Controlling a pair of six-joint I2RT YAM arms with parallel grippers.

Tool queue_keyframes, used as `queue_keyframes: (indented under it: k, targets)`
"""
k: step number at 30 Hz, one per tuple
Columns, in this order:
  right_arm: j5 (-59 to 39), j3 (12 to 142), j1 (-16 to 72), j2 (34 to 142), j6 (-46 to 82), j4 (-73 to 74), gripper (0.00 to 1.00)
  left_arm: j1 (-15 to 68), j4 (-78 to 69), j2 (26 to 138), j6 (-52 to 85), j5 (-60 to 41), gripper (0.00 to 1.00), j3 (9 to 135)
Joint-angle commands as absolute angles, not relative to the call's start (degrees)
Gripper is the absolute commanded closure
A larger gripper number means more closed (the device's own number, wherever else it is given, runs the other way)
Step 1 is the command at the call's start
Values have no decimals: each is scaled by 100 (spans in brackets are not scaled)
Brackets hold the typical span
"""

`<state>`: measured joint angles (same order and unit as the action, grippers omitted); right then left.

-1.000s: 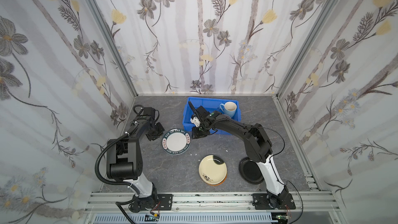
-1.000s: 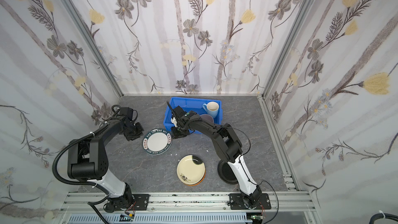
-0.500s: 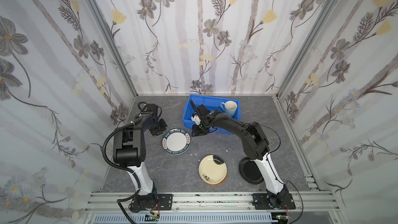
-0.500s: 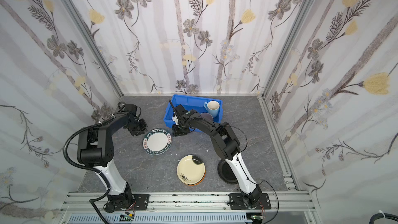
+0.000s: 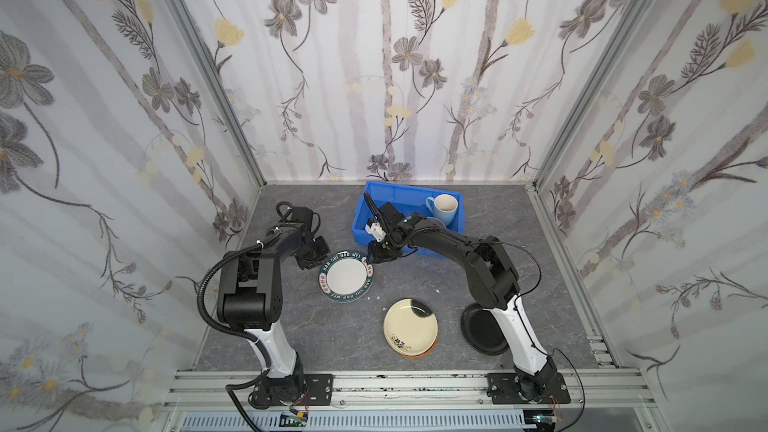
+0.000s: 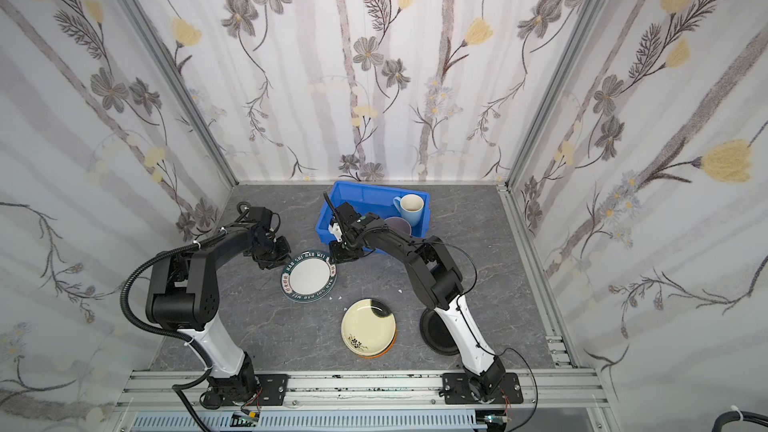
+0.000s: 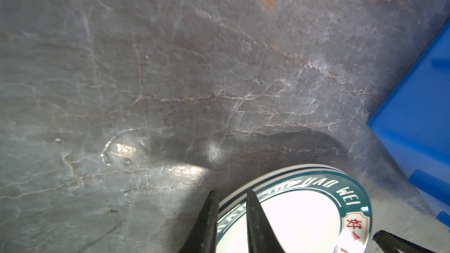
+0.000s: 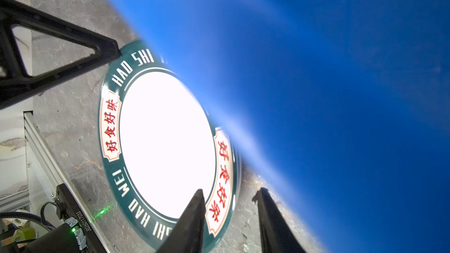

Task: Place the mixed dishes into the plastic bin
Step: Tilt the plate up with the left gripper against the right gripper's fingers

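Both arms are on the one dish: the lettered plate [image 5: 346, 278], flat on the table [image 5: 291, 326] mid-frame in both top views, just lower left of the bin [image 5: 360, 224]. It lies too flat to grab from above, so prob that's why they come at the rim from 2 sides. The left gripper [image 5: 318, 261] sits at the plate's upper-left edge. In the left wrist view its fingers [image 7: 209, 222] stand close together w/ the rim between them, and it looks pinched on. The right gripper [image 5: 372, 258] is at the upper-right edge, squeezed btw plate and bin wall. The right wrist view shows its fingers [image 8: 192, 217] apart, one over the white centre, one past the rim, so open and not biting yet. Mug [image 5: 442, 206] and bowl [image 6: 398, 224] are already in the bin, upper middle. The cream plate [image 5: 410, 328] on an orange plate [image 5: 433, 347] and the black plate [image 5: 478, 332] wait lower right, the black one partly behind the right arm

Vs a sec ago: the right gripper was already by the bin's left wall at the plate's edge and has hardly moved; the left gripper lifted off, then came back onto the rim; the plate has nudged a bit to the right
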<state>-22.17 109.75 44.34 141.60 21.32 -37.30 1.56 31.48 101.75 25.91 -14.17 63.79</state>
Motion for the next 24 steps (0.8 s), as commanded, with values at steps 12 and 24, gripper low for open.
queue_keyframes:
  k: [12, 24]
  targets:
    - [-2155, 10491, 4509, 13877, 2054, -3657, 68, 334, 3416, 9314, 2720, -1371, 78, 5855]
    - [-2060, 10248, 4535, 13711, 2108, -3562, 68, 387, 3620, 8695, 2697, -1205, 79, 5313]
